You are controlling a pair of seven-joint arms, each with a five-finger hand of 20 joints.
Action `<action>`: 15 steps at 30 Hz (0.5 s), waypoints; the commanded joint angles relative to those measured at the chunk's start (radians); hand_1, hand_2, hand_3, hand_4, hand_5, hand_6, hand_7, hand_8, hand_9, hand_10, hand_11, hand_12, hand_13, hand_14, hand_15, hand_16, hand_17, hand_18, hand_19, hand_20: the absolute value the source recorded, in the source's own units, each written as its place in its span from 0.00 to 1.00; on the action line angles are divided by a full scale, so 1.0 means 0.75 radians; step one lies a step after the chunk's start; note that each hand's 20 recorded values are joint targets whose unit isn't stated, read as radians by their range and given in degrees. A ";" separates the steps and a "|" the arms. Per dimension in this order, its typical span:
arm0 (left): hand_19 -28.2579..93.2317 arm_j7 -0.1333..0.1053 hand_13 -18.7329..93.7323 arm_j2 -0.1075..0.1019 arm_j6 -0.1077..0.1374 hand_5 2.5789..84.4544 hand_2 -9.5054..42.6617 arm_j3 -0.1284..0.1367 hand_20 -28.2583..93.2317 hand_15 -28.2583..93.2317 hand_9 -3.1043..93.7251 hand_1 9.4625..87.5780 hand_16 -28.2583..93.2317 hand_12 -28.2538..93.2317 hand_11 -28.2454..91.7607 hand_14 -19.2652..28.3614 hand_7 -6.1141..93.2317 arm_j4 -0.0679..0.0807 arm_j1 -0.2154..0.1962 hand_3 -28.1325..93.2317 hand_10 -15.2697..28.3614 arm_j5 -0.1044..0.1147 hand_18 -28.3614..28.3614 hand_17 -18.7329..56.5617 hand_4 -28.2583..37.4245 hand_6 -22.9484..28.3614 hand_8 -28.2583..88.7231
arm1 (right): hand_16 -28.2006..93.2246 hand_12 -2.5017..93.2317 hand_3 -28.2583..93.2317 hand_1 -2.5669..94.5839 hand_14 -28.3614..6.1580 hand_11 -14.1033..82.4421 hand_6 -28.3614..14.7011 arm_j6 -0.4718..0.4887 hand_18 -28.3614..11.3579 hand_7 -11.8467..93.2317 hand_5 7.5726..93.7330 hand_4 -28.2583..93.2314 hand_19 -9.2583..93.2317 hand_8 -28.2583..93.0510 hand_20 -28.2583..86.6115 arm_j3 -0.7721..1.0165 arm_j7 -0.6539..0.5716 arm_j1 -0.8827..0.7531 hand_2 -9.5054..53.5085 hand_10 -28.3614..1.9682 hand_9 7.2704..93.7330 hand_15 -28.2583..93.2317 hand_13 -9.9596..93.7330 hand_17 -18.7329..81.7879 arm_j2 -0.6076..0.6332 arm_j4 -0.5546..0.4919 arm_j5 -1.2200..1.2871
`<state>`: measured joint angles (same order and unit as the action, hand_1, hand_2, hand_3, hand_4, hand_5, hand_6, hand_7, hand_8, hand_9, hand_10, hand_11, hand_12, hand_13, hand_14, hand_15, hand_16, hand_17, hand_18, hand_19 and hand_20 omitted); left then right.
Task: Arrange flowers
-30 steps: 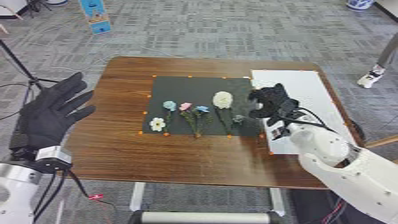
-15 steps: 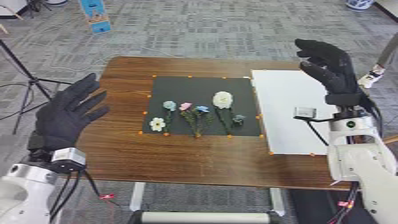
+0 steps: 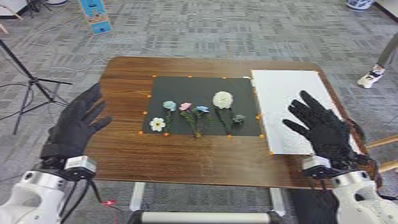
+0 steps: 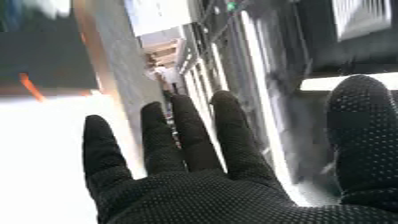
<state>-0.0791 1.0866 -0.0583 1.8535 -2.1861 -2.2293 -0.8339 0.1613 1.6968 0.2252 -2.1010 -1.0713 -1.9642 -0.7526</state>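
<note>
My left hand (image 3: 75, 125) stands over the table's left edge with straight fingers, holding nothing. My right hand (image 3: 324, 131) is over the lower part of the white sheet, fingers spread and empty; in the right wrist view the right hand (image 4: 195, 195) shows its straight fingers and thumb. On the dark mat lie a white flower (image 3: 157, 124), a pale blue flower (image 3: 170, 105), a pink flower (image 3: 185, 106), a blue flower (image 3: 202, 109), a large cream flower (image 3: 223, 99) and a dark grey-green flower (image 3: 238, 119), their stems pointing toward me.
The dark mat (image 3: 178, 85) lies mid-table on the brown table (image 3: 178, 160), with orange markers round its edges. Beside it on the right is the white sheet (image 3: 284, 90). A black tripod (image 3: 34, 80) stands left of the table.
My right hand has gone from beside the dark flower up over the white sheet's far right, then down toward me, its fingers now spread. The left hand has shifted slightly. The flowers lie unchanged.
</note>
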 commanded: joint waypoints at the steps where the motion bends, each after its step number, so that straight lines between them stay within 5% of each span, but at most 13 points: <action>1: 0.53 -0.029 0.24 0.035 -0.002 0.13 0.00 -0.057 0.26 0.20 0.13 0.24 0.32 0.44 0.25 0.62 0.21 0.041 0.039 0.70 0.49 0.061 0.93 0.03 0.00 0.46 0.18 | 0.48 0.20 0.89 0.14 0.60 0.14 0.55 0.018 0.24 0.15 0.25 0.03 0.37 0.18 0.36 -0.053 0.046 0.027 0.13 0.54 0.23 0.20 0.27 0.15 -0.079 0.002 0.091; 7: 0.53 -0.053 0.25 0.045 -0.006 0.13 0.03 -0.121 0.26 0.21 0.14 0.34 0.33 0.47 0.24 0.63 0.22 0.083 0.086 0.58 0.49 0.095 0.94 0.03 0.00 0.46 0.18 | 0.48 0.20 0.89 0.14 0.61 0.15 0.57 0.018 0.24 0.15 0.26 0.03 0.37 0.18 0.36 -0.089 0.053 0.072 0.12 0.58 0.25 0.20 0.29 0.16 -0.082 0.017 0.101; 9: 0.53 -0.078 0.27 0.053 0.001 0.16 0.01 -0.133 0.27 0.23 0.16 0.31 0.31 0.43 0.29 0.63 0.23 0.084 0.083 0.61 0.52 0.059 0.92 0.05 0.00 0.47 0.17 | 0.48 0.20 0.89 0.15 0.61 0.15 0.58 0.030 0.24 0.16 0.27 0.03 0.37 0.18 0.36 -0.099 0.047 0.089 0.11 0.59 0.25 0.20 0.29 0.16 -0.082 0.024 0.073; 12: 0.53 -0.067 0.28 0.047 0.005 0.20 0.00 -0.133 0.28 0.25 0.18 0.25 0.30 0.39 0.32 0.62 0.23 0.084 0.084 0.69 0.53 0.078 0.88 0.07 0.00 0.48 0.16 | 0.48 0.20 0.89 0.15 0.61 0.15 0.59 0.016 0.24 0.16 0.27 0.03 0.37 0.18 0.36 -0.111 0.035 0.107 0.10 0.60 0.25 0.20 0.29 0.15 -0.083 0.030 -0.014; 15: 0.53 -0.074 0.28 0.050 0.013 0.20 0.00 -0.133 0.28 0.26 0.18 0.25 0.31 0.39 0.32 0.62 0.23 0.083 0.086 0.68 0.53 0.061 0.87 0.07 0.00 0.48 0.16 | 0.49 0.20 0.89 0.15 0.59 0.15 0.61 0.017 0.23 0.16 0.27 0.03 0.37 0.18 0.36 -0.113 0.011 0.115 0.10 0.61 0.24 0.19 0.27 0.14 -0.083 0.031 -0.080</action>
<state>-0.1241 1.1088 -0.0576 1.7550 -2.1218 -2.1619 -0.7814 0.1715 1.6286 0.2511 -2.0335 -1.1262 -1.9392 -0.7074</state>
